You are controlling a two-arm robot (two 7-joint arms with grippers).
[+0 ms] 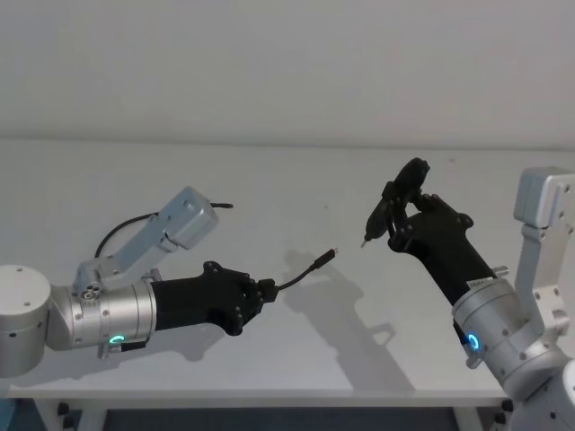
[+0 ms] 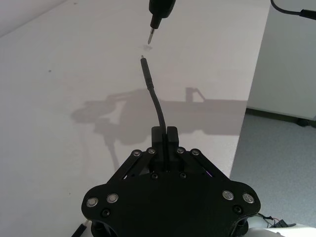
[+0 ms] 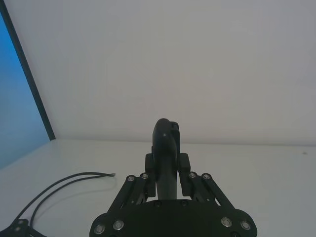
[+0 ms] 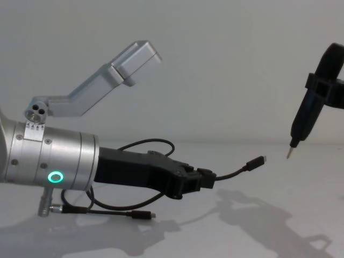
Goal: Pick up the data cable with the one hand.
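My left gripper point(image 1: 267, 292), black on a silver cylinder with a green ring, is shut on the data cable point(image 1: 301, 274) a short way behind its plug. The plug end point(image 4: 257, 162) sticks out into the air above the table. In the left wrist view the cable point(image 2: 157, 103) rises from between the shut fingers point(image 2: 172, 134). The cable's remaining length loops back under the arm, and its other plug point(image 4: 142, 215) lies on the table. My right gripper point(image 1: 397, 224) is held up on the right, shut on a black tool point(image 1: 391, 205) whose thin metal tip points down near the raised plug.
The white table point(image 1: 296, 355) runs to a front edge close to me, with a plain wall behind. A loop of black cable point(image 3: 64, 183) lies on the table behind the left arm. Floor shows past the table edge point(image 2: 276, 163).
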